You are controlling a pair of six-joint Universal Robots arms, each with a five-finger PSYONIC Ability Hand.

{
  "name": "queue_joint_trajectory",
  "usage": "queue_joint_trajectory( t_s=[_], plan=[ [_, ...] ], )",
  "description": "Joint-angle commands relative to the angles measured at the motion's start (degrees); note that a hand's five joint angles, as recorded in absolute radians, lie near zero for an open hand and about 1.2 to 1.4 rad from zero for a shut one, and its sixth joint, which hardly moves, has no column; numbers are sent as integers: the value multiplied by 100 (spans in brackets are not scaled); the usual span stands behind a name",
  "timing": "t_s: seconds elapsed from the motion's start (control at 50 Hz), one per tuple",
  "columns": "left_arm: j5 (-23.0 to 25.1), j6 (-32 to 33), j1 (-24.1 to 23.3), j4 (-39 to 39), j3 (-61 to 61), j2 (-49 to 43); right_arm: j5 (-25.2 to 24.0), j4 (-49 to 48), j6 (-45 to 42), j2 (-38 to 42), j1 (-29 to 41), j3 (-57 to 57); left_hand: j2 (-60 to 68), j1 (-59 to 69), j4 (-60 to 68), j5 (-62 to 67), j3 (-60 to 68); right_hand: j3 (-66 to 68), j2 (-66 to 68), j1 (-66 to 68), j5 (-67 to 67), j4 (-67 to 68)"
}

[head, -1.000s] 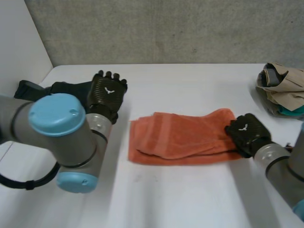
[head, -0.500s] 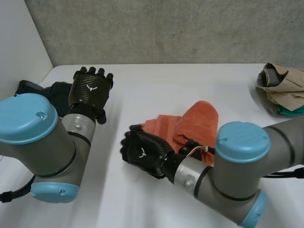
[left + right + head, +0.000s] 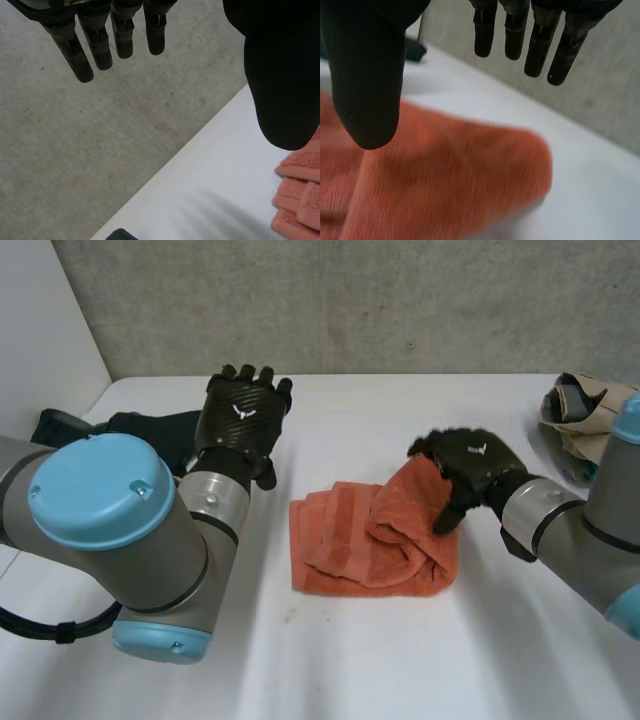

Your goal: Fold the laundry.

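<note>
The orange towel (image 3: 372, 543) sits folded mid-counter (image 3: 400, 660). My right hand (image 3: 470, 462) is over its right end, fingers straight, thumb apart, gripping nothing. My left hand (image 3: 240, 420) is off to its left, relaxed too.

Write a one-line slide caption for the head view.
Open right hand at the edge of the folded orange towel; open left hand raised apart.

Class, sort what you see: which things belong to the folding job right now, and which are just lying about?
In the job: orange towel, right hand over its edge, left hand.
Lying about: black cloth, beige clothes pile, both untouched on the white table.
</note>
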Motion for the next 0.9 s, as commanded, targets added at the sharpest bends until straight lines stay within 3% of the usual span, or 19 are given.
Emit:
queue_joint_trajectory(
  t_s=[0.02,0.24,0.44,0.52,0.58,0.66,0.8,0.9],
  plan=[
    [0,4,8,0,-53,-34,-21,354,-35,517,49,-444,-102,-150,-71,-93,-133,872,924,1191,903,897],
    [0,-4,-18,-9,-159,-34,111,337,-79,1105,646,-997,-85,-133,-54,-77,-116,973,1025,1292,1004,998],
    [9,-4,-9,0,-308,2,322,345,-88,1466,769,-1288,-69,-116,-37,-60,-99,1342,1395,1661,1374,1368],
    [9,-4,-9,0,-326,19,383,328,-88,1616,805,-1455,-69,-116,-37,-60,-99,3072,3124,3391,3103,3097],
    [9,4,-9,0,-370,37,567,319,-184,1651,848,-1543,-69,-116,-37,-60,-99,5952,6004,6271,5983,5977],
    [0,4,-9,0,-405,54,639,310,-473,1537,901,-1561,-69,-116,-37,-60,-99,5963,6016,6282,5994,5989],
    [-26,4,140,9,-580,326,507,-15,-905,1256,1489,-1552,-69,-116,-37,-60,-99,5963,6016,6282,5994,5989],
    [-35,4,403,9,-756,607,-248,-410,-1230,1220,1982,-1201,-69,-116,-37,-60,-99,5963,6016,6282,5994,5989]
  ],
)
